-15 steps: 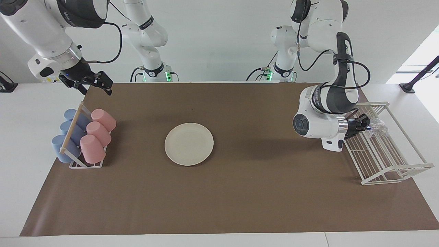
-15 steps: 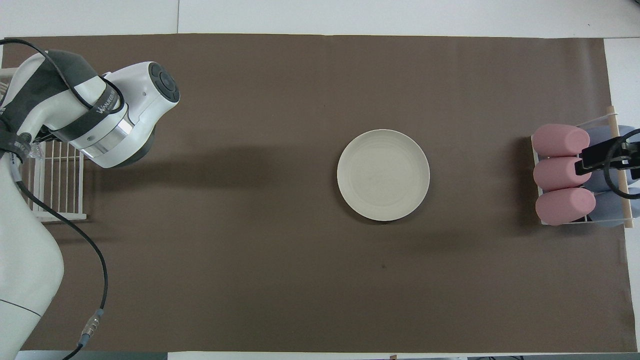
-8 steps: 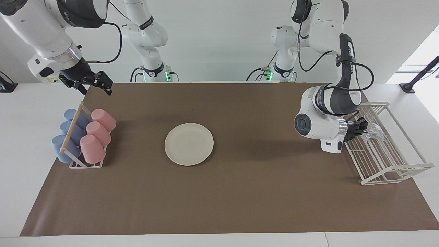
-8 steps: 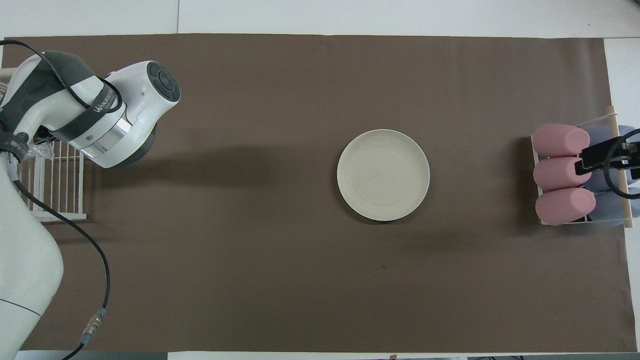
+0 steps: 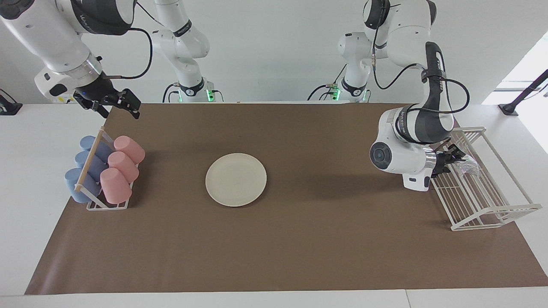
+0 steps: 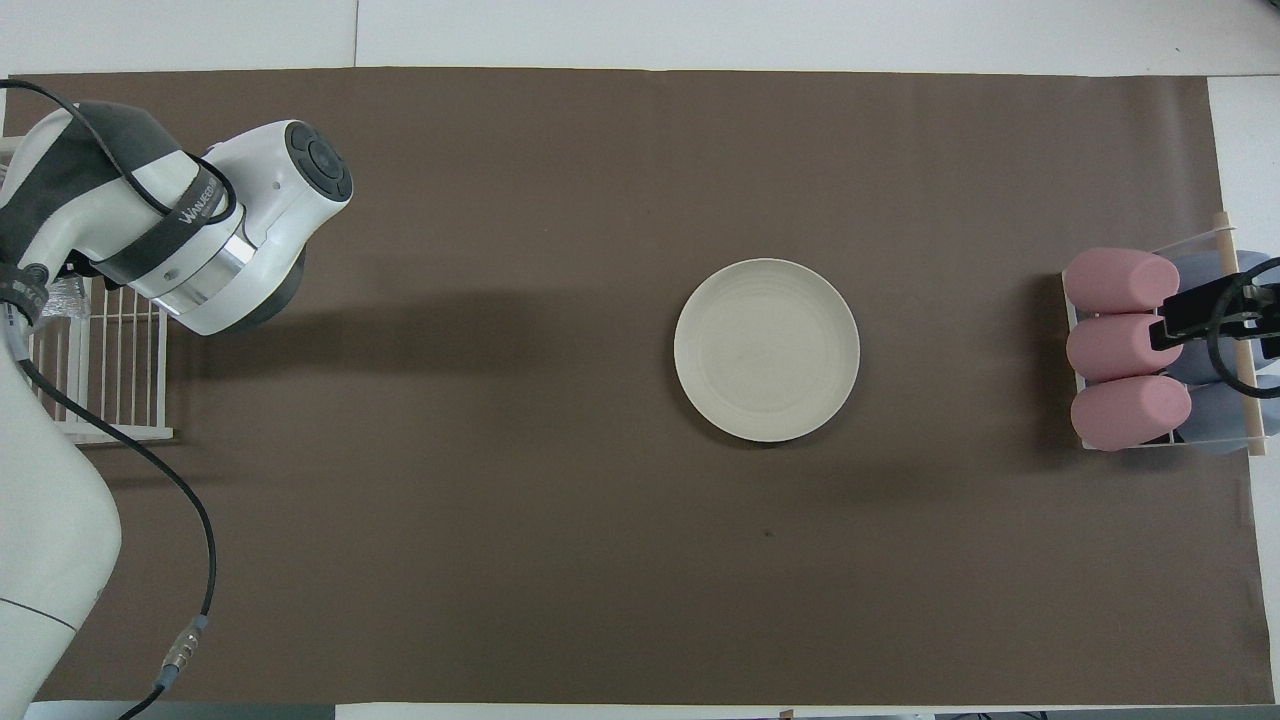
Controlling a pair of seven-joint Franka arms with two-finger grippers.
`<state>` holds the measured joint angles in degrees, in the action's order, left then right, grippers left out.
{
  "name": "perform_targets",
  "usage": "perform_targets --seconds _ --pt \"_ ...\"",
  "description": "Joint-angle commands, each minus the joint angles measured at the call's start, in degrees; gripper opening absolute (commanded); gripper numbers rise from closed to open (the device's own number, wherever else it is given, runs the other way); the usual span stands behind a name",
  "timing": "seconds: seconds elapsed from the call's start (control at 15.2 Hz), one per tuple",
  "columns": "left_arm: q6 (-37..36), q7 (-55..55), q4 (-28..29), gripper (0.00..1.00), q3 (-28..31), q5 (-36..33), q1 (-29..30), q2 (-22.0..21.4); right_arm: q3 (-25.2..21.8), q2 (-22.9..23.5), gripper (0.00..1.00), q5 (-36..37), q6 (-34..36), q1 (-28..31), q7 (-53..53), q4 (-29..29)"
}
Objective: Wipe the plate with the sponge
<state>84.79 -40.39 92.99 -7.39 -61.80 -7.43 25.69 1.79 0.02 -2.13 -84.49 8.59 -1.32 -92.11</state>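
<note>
The cream-white plate (image 5: 236, 179) lies flat on the brown mat in the middle of the table and is bare; it also shows in the overhead view (image 6: 766, 350). The crinkly silvery sponge (image 5: 468, 165) lies in the white wire rack (image 5: 483, 201) at the left arm's end. My left gripper (image 5: 456, 155) is high up at the rack, right at the sponge. In the overhead view the left arm hides it and only a bit of the sponge (image 6: 58, 298) shows. My right gripper (image 5: 115, 105) is open and empty, waiting in the air over the cup rack.
A wooden-barred rack (image 5: 102, 169) with pink and blue cups on their sides stands at the right arm's end, also in the overhead view (image 6: 1150, 350). The brown mat (image 5: 299, 239) covers most of the table.
The left arm's wrist has shifted a little at the wire rack, and the sponge has moved slightly with it. The right arm and the plate have not moved.
</note>
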Motion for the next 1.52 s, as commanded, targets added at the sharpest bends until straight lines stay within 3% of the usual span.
perform_targets --seconds 0.0,0.26,0.46,0.92,1.12,1.32,1.45 --pt "1.07 -0.57 0.26 1.00 -0.17 0.28 0.57 -0.38 0.32 -0.29 1.00 0.38 0.82 0.29 -0.79 -0.09" --pt "1.86 0.04 -0.26 1.00 -0.52 1.59 1.27 -0.73 0.32 -0.29 1.00 0.38 0.82 0.29 -0.79 -0.09" --pt "7.73 1.44 -0.27 1.00 -0.52 13.33 4.16 -6.07 0.32 -0.29 1.00 0.38 0.82 0.29 -0.79 -0.09" --pt "7.58 8.48 -0.27 1.00 0.01 39.53 7.07 -16.89 0.32 -0.29 1.00 0.38 0.82 0.29 -0.79 -0.09" --pt "6.62 18.20 1.05 1.00 0.01 53.06 10.23 -22.25 0.32 -0.29 1.00 0.38 0.82 0.29 -0.79 -0.09" --pt "4.15 28.58 5.17 1.00 0.10 57.84 10.68 -27.69 0.32 -0.29 1.00 0.38 0.82 0.29 -0.79 -0.09" --pt "4.24 29.67 6.06 1.00 0.10 61.17 9.98 -29.38 0.32 -0.29 1.00 0.38 0.82 0.29 -0.79 -0.09"
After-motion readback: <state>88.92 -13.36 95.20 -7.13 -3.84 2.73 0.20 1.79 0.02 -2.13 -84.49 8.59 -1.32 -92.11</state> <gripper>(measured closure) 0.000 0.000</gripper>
